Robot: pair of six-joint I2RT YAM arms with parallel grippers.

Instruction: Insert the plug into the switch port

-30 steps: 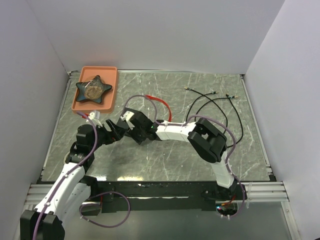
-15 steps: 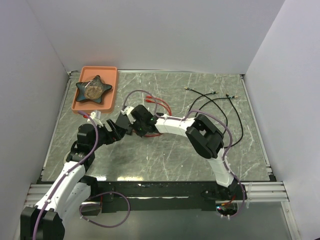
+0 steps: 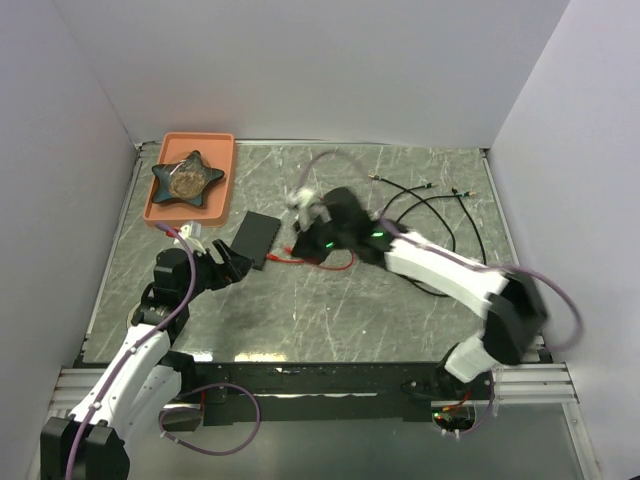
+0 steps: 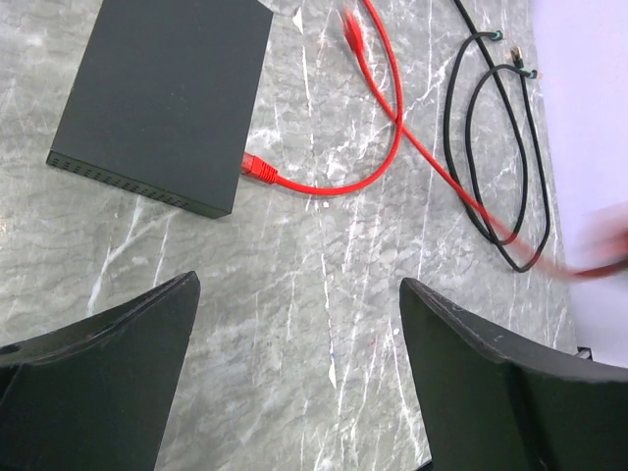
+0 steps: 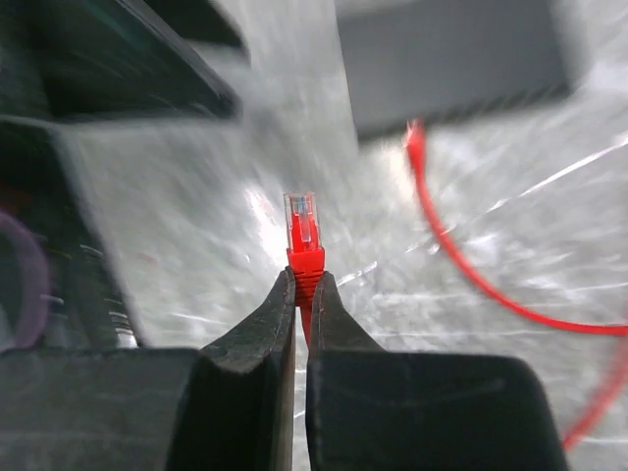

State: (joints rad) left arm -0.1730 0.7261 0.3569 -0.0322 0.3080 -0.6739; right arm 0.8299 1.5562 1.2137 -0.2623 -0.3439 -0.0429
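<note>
Plug [image 5: 302,231] clamped in the right gripper [image 5: 301,283], short of the switch [image 4: 162,98].
Ahead-right of those closed fingertips, switch flat on the table [image 4: 324,373], bare marble between. Left gripper [image 4: 297,289] spread wide, holding nothing; switch ahead-left of it, vented edge nearest, open tabletop between the fingers; red cable [image 4: 397,123] and black cables [image 4: 447,128] ahead-right, second connector [image 4: 259,168] against the switch's side edge.
</note>
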